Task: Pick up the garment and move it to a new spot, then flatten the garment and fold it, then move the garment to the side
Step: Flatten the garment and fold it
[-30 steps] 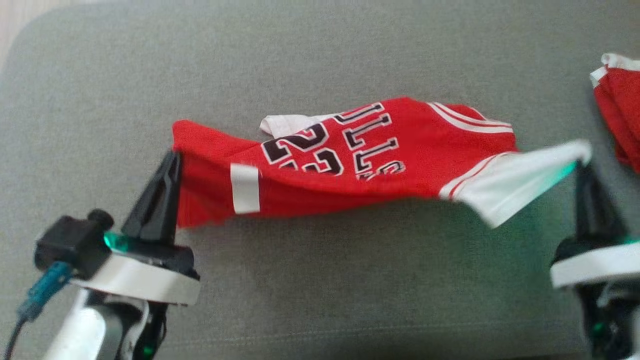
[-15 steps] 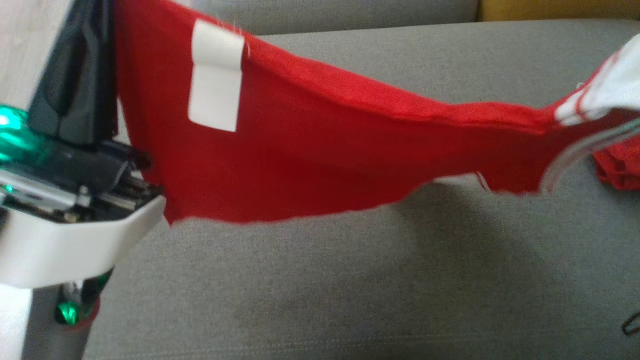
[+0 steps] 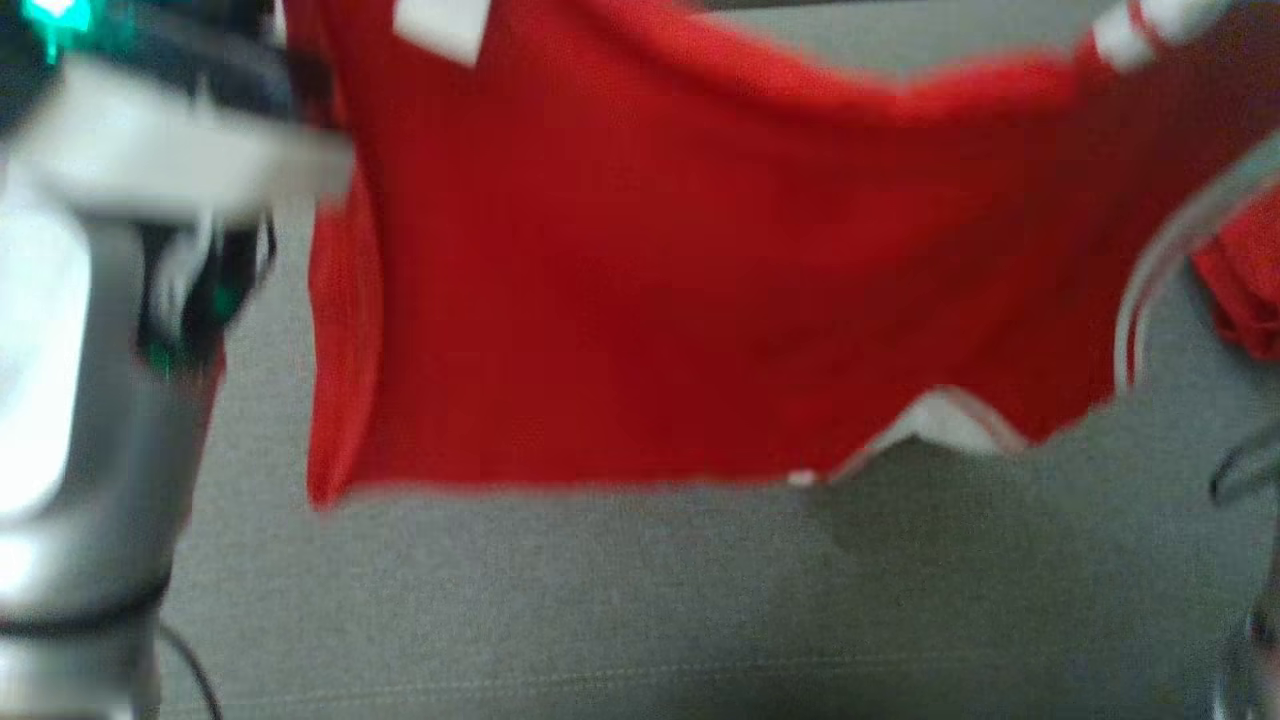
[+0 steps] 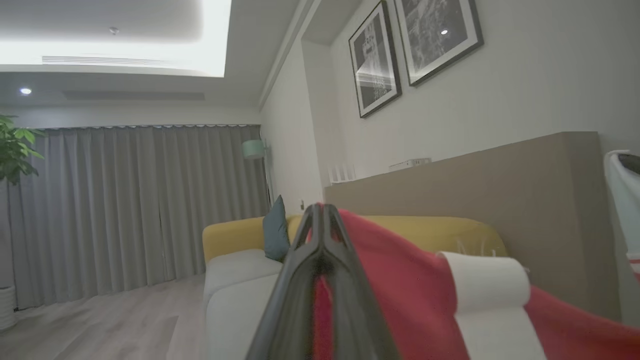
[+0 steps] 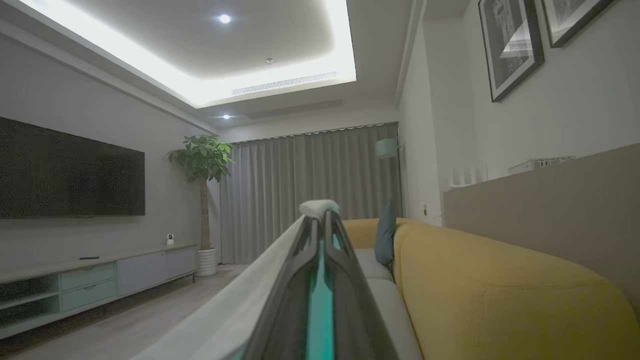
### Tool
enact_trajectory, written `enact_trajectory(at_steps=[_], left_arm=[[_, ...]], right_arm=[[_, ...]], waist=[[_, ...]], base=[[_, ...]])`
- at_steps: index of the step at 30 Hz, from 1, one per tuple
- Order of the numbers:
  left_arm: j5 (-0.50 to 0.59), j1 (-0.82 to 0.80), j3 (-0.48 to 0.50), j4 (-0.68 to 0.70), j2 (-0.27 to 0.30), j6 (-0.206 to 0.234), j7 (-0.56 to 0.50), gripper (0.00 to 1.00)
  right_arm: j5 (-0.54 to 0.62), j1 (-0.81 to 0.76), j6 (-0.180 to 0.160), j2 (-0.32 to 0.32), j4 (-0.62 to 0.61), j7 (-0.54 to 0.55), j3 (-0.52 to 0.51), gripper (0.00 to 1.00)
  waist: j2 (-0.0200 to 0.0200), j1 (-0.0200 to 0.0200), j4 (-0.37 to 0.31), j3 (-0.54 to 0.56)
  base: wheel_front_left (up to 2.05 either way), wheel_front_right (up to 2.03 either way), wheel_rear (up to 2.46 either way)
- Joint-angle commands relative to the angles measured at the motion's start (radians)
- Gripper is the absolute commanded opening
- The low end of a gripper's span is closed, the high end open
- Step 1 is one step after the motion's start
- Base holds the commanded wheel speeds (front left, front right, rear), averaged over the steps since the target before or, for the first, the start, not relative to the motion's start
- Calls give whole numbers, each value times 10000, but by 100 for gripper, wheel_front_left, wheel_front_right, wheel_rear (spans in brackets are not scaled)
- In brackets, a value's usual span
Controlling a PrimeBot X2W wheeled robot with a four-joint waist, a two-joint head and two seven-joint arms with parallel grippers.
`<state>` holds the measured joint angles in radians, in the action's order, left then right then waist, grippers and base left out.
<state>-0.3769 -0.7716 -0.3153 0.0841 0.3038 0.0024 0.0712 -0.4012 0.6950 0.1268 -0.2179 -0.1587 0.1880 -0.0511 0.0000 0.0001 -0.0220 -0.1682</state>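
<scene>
Garment [image 3: 700, 300]: red jersey, held up off the grey sofa seat [image 3: 600, 610] and spread broadside between both end effectors. Its lower hem hangs free and throws a shadow on the cushion beneath. White patch [image 3: 440, 25] near the upper left corner; white trim [image 3: 945, 425] peeks out at the bottom hem. The head view is blurred.

Left end effector [image 4: 322, 215]: fingers clenched on a corner of the red fabric, which drapes away to the right in the left wrist view.

Right end effector [image 5: 324, 212]: fingers pinched tight on a white edge of the garment, which curls over the fingertips.

Left forearm [image 3: 60, 400]: pale, upright at the head view's left edge.

Second red cloth [image 3: 1245, 300]: at the seat's far right.

Teal cushion [image 4: 275, 230] leans against the yellow backrest [image 5: 500, 290] farther along the sofa.
</scene>
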Motion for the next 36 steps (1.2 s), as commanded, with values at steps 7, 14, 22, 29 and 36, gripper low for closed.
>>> enact_trajectory(at_steps=[7, 14, 22, 29, 36], left_arm=[[221, -3897, 464, -4573, -274, -403, 1414, 0], [129, -5898, 1101, -7991, -558, -545, 1890, 0], [-145, -4969, 1457, -10519, -1145, -834, 1903, 0], [-355, -4013, 1658, -12051, -1592, -957, 1904, 0], [-252, -2726, 1945, -11359, -1679, -988, 1904, 0]], right_arm=[[-438, 4240, 39, 33, 3796, -1510, 1317, 0], [-1117, 7071, 39, 852, 7556, -3423, 2748, 0], [-2074, 6734, 39, 1286, 10639, -3779, 4532, 0], [-3148, 5545, 39, 1363, 11631, -4122, 5317, 0], [-4223, 3397, 39, 922, 10801, -4445, 5550, 0]], waist=[[0, -1, -224, -310], [0, -1, -629, -534], [0, -1, -678, -1719], [0, -1, -520, -2510], [0, -1, -448, -2482]], base=[[0, 0, 0], [0, 0, 0], [0, 0, 0], [0, 0, 0], [0, 0, 0]])
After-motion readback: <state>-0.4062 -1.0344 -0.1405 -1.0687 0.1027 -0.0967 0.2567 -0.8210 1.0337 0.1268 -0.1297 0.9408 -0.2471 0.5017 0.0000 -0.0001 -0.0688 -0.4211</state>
